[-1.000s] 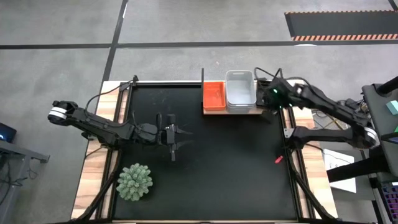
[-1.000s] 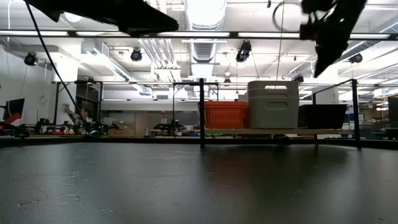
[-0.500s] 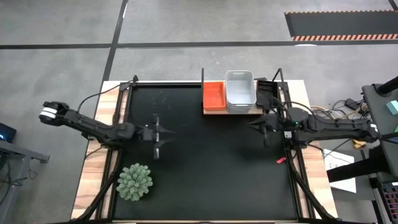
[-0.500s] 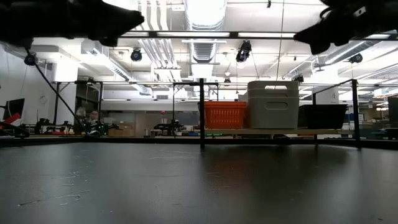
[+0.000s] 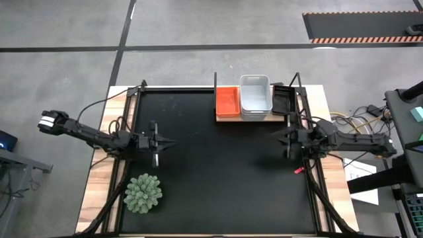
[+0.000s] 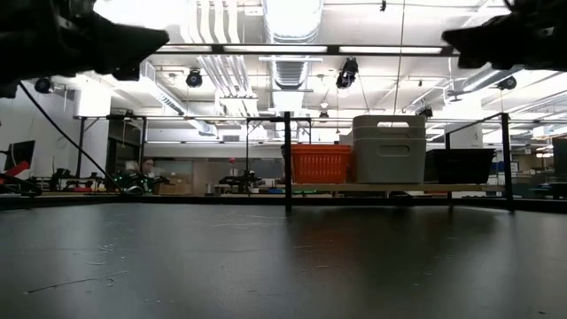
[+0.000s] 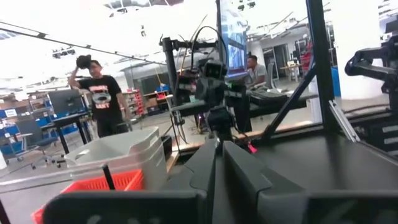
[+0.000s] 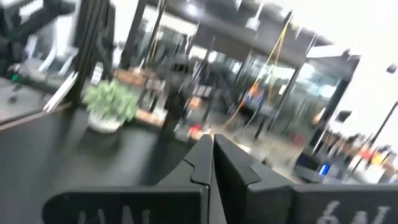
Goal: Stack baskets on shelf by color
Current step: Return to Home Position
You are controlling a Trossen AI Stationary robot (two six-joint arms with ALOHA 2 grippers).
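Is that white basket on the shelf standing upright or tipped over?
Upright. The white basket sits level on the shelf, and in the view from above its open top faces up.

shelf (image 5: 229, 118): orange basket (image 5: 227, 100), white basket (image 5: 255, 96) (deeper), black basket (image 5: 281, 99) | mat (image 5: 225, 172): plant (image 5: 143, 193)

You can't read any words or numbers here. The black shirt (image 7: 99, 94) on the person far across the room has a light print on it, but it is too blurry for you to make out. You can also see some pale marks (image 8: 339, 214) on the dark body of the right gripper (image 8: 211, 142). They look a bit like letters, but they are too smeared to read.
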